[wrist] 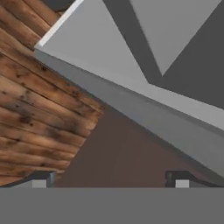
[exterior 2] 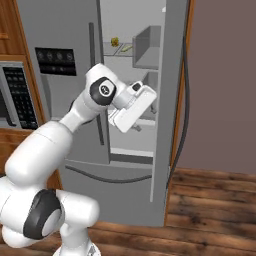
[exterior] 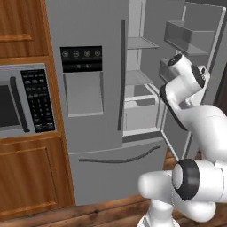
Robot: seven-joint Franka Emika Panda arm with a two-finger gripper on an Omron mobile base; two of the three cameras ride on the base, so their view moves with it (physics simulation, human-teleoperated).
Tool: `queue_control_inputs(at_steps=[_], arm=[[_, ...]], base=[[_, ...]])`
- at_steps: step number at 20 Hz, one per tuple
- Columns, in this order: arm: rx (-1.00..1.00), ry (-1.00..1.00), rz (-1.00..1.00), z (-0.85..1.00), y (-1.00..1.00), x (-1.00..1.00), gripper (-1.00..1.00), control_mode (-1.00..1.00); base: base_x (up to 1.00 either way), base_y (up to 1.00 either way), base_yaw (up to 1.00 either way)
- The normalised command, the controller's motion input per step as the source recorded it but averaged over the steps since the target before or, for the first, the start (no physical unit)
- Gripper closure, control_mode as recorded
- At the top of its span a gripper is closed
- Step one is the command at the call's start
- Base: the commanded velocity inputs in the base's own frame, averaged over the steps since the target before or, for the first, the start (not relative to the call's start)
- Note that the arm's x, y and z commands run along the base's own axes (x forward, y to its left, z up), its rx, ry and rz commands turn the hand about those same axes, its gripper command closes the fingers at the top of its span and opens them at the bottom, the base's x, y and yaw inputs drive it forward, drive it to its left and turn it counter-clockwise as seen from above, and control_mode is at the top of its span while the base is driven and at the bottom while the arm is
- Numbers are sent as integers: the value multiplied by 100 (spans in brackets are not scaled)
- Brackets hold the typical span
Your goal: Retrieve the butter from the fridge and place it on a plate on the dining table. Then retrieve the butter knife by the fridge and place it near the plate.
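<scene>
Your fridge (exterior: pixel 93 26) stands with its right door (exterior 2: pixel 170 100) swung open and the left one shut. The butter (exterior 2: pixel 125 48) lies on an upper shelf (exterior 2: pixel 120 52) inside, toward the far end, just beside a small yellow item (exterior 2: pixel 115 41). Your gripper (wrist: pixel 109 178) hangs in front of the open compartment with its jaws spread wide and nothing between them, looking down at the door's lower edge and the wooden floor (wrist: pixel 30 122). The microwave (exterior: pixel 22 102) sits left of the fridge.

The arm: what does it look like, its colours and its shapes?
The arm has smooth, rounded white segments with dark grey bands at its joints. One joint cap bears a small pale mark. The gripper ends in two small dark tips with pale pads.
</scene>
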Motion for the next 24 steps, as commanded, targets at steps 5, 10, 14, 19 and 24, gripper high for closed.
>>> queue_control_inputs(at_steps=[5, 10, 14, 19, 24], arm=[[-16, -8, -15, 15, 98, -51, -100, -100], [11, -19, -27, -2, 100, 0, -100, -100], [68, -18, -30, -10, 84, -3, -100, -100], [78, -32, -27, 0, 75, -9, -100, -100], [38, -39, -13, 0, 21, -32, -100, -100]], base=[[0, 0, 0], [0, 0, 0], [0, 0, 0], [0, 0, 0], [0, 0, 0]])
